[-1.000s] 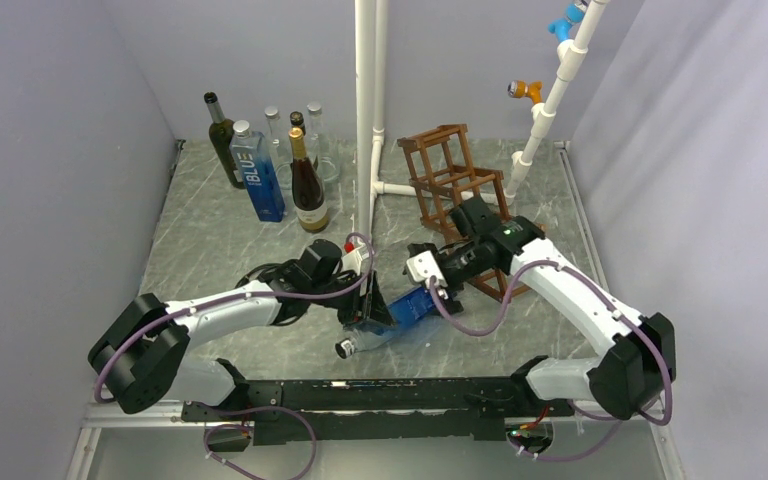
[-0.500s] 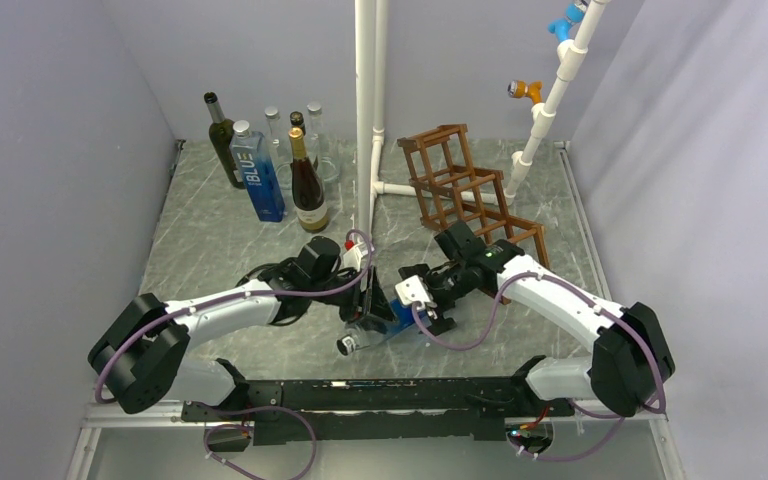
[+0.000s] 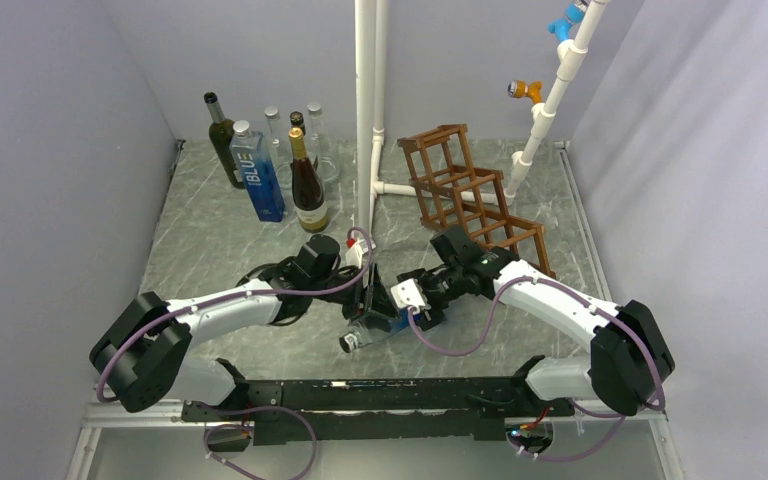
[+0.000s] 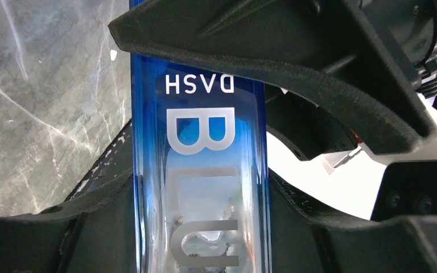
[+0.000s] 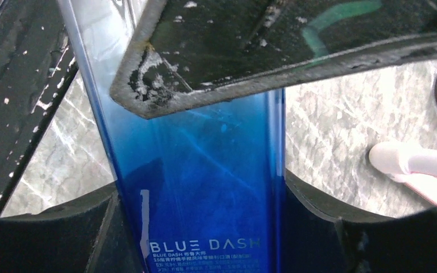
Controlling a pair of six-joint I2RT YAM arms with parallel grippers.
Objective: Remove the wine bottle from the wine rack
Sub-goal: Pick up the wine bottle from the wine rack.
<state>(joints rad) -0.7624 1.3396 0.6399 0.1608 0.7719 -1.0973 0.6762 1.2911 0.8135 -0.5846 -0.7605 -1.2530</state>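
Blue bottle (image 3: 362, 335) mostly hidden, left tool (image 4: 199, 136) clamping it, right tool (image 5: 205, 148) around it, grip unclear

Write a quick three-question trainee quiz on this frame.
1. True or false: the brown wooden lattice wine rack holds a bottle.
2. Whose fingers straddle the blue square glass bottle? A: left gripper only. B: right gripper only. C: both.
3. Which word is printed beside BLUE on that bottle?
Key: 1 false; 2 C; 3 DASH.
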